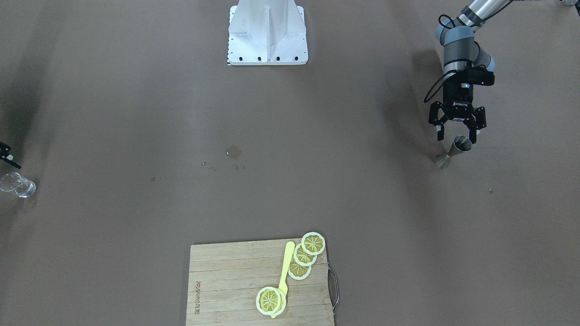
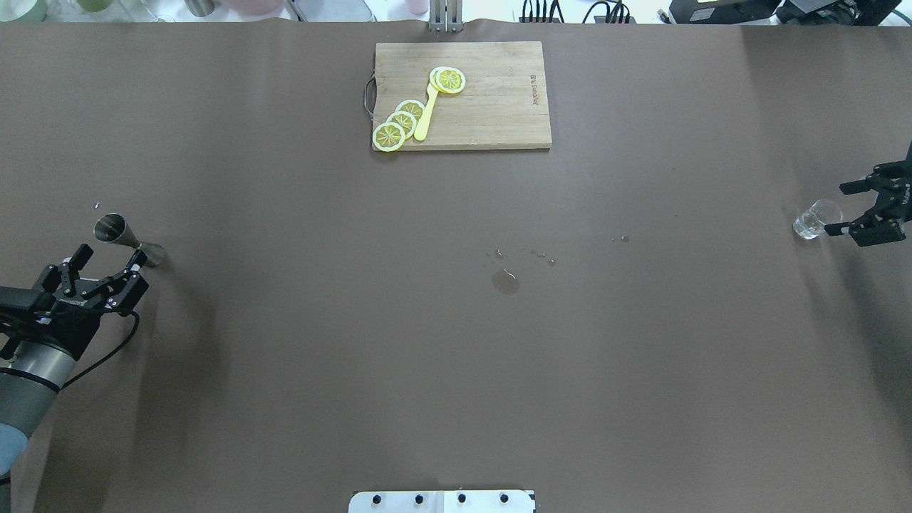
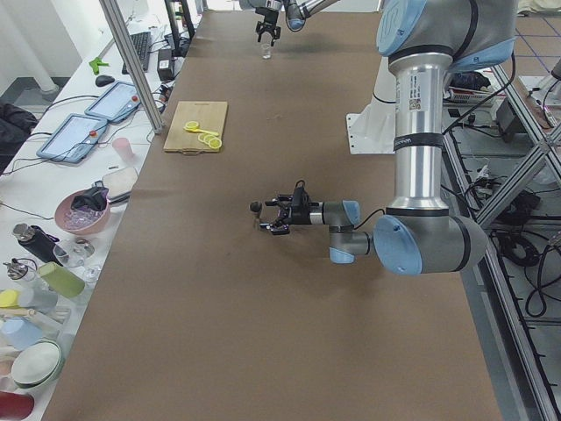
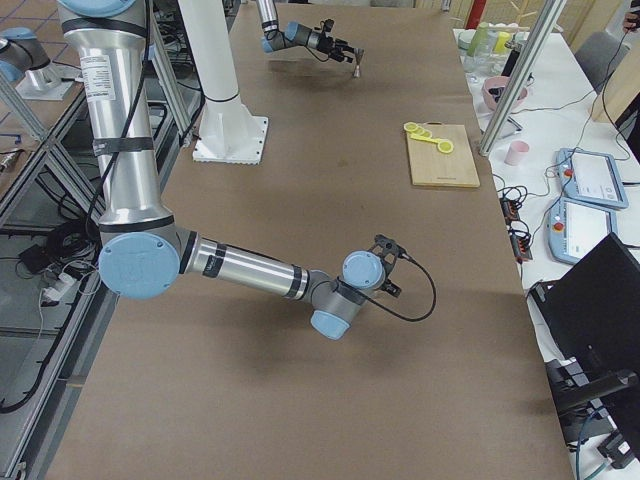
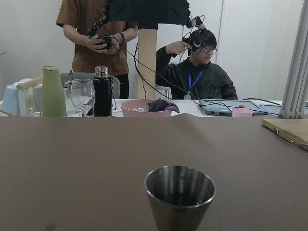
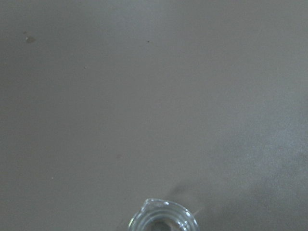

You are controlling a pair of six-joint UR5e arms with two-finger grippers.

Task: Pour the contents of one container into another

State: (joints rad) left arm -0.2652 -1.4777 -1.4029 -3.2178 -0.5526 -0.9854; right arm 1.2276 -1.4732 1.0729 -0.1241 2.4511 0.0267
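A steel jigger [image 2: 128, 240] stands on the brown table at its left end, with some liquid in its upper cup [image 5: 180, 195]. My left gripper [image 2: 110, 258] is open just behind it, one finger to each side and neither touching it; the same gripper [image 1: 456, 138] and jigger [image 1: 454, 151] also show from the front. At the far right end stands a small clear glass [image 2: 812, 219]. My right gripper [image 2: 838, 209] is open right beside it, holding nothing. Only the glass rim [image 6: 162, 217] shows in the right wrist view.
A wooden cutting board [image 2: 491, 107] with lemon slices [image 2: 399, 122] and a yellow knife [image 2: 425, 114] lies at the far middle edge. A small puddle [image 2: 505, 281] and droplets mark the table's centre. Two people [image 5: 197, 72] and bottles and cups are beyond the table's far edge.
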